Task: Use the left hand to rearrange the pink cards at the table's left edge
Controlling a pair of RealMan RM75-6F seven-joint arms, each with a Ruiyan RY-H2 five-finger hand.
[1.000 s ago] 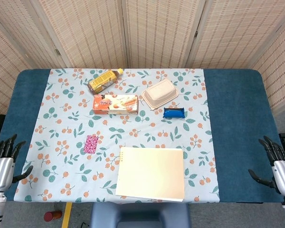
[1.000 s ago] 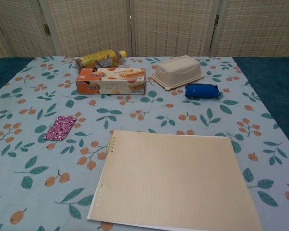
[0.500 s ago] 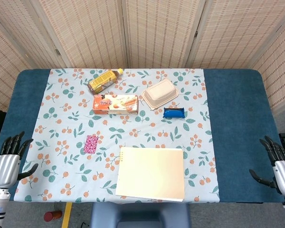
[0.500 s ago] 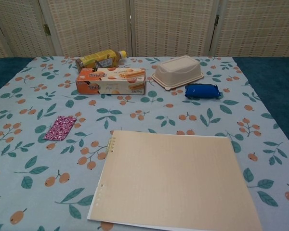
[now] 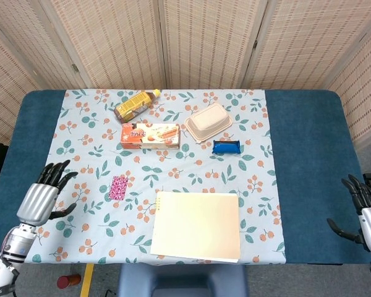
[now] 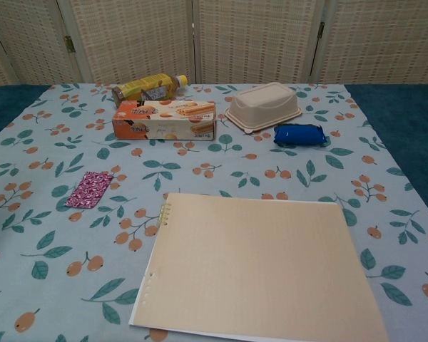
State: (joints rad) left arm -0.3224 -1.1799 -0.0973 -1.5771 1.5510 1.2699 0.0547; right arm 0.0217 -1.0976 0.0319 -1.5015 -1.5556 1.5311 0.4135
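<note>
The pink cards lie flat on the floral cloth, left of the middle; the chest view shows the pink cards at its left side. My left hand hovers over the cloth's left part, fingers spread and holding nothing, well to the left of the cards. At the far right edge of the head view my right hand stays off the table, fingers apart and empty. Neither hand shows in the chest view.
A tan notebook lies at the table's front middle. Behind the cards stand an orange biscuit box, a yellow bottle on its side, a beige lidded container and a small blue packet.
My left hand has left the front left corner and moved right and forward over the cloth, toward the cards. The right hand has barely moved. The objects have not moved.
</note>
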